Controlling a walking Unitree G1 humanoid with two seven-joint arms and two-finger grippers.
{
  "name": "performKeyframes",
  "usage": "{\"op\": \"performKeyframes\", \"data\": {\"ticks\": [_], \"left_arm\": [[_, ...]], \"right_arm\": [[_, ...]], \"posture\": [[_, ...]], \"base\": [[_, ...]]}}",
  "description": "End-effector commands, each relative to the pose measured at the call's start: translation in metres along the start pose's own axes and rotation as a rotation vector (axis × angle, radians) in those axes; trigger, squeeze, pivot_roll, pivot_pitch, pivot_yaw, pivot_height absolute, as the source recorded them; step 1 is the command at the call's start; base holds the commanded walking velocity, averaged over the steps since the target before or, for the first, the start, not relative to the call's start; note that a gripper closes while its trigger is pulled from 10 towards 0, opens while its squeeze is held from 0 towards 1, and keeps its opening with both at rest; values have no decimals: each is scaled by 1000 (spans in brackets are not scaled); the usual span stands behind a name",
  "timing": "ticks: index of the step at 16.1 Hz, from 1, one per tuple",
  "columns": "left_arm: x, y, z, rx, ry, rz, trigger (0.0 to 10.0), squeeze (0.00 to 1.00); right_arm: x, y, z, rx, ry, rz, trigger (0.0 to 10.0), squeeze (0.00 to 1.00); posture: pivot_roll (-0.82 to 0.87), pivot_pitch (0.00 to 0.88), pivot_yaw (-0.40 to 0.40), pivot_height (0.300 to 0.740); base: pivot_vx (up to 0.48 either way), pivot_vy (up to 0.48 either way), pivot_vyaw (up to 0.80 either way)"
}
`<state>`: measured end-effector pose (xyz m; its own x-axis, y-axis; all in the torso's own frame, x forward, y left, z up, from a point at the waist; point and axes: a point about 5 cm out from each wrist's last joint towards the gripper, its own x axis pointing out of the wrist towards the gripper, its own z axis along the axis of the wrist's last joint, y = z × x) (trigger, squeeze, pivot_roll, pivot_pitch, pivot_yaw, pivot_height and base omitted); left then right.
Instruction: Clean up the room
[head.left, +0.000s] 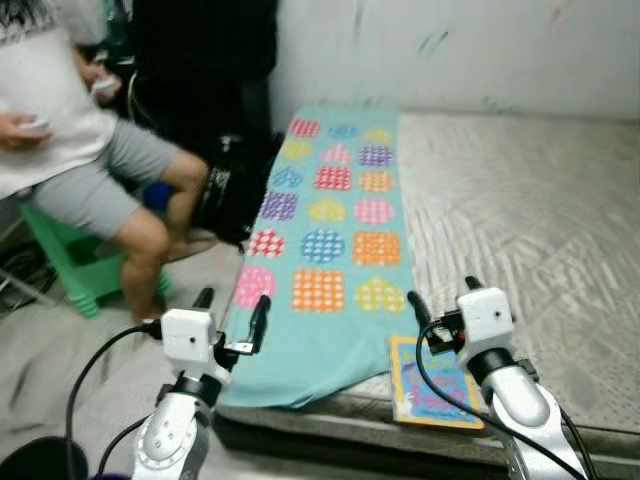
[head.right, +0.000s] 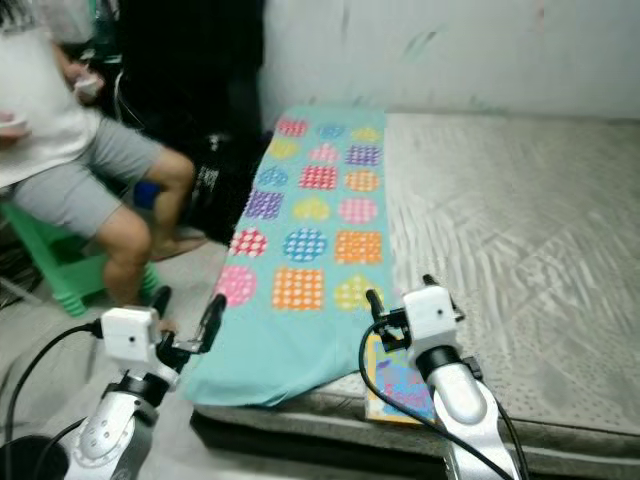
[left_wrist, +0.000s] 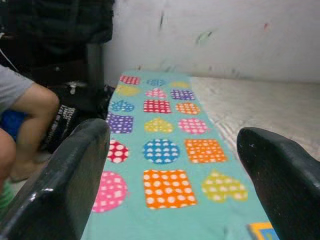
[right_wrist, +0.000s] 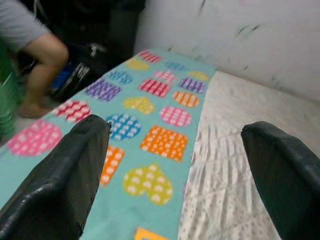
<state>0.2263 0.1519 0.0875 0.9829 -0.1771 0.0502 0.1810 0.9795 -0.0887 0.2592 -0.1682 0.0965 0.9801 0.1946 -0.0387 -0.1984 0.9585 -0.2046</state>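
Observation:
A teal blanket (head.left: 330, 230) printed with dotted hearts, squares and circles lies along the left side of a grey mattress (head.left: 520, 220). A colourful picture book (head.left: 432, 385) rests on the mattress's near edge, partly under my right arm. My left gripper (head.left: 232, 312) is open, held above the floor just left of the blanket's near corner. My right gripper (head.left: 443, 295) is open too, hovering over the book and the blanket's right border. In the left wrist view the blanket (left_wrist: 160, 150) stretches between the fingers (left_wrist: 65, 185); the right wrist view shows the blanket (right_wrist: 145, 125) on the left and bare mattress on the right.
A person in a white top and grey shorts sits on a green stool (head.left: 70, 265) at the left. A black bag (head.left: 225, 190) leans between the person and the mattress. A white wall (head.left: 450, 50) runs behind the bed. Grey floor (head.left: 60, 350) lies to the left.

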Motion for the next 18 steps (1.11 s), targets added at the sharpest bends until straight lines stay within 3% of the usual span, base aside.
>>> {"op": "performKeyframes", "data": {"ticks": [1, 10, 18], "left_arm": [[-2, 8, -1, 23, 17, 30, 10000, 0], [2, 7, -2, 31, 17, 49, 10000, 0], [4, 5, -2, 23, 15, 34, 10000, 0]], "right_arm": [[3, 8, 5, 18, -19, 29, 10000, 0], [5, 8, 3, 14, -14, 24, 10000, 0], [6, 8, 2, 6, -9, 23, 10000, 0]], "posture": [[29, 51, -3, 740], [28, 48, -4, 740], [23, 47, -4, 740]], "base": [[0, 0, -800], [0, 0, -112], [0, -418, 0]]}}
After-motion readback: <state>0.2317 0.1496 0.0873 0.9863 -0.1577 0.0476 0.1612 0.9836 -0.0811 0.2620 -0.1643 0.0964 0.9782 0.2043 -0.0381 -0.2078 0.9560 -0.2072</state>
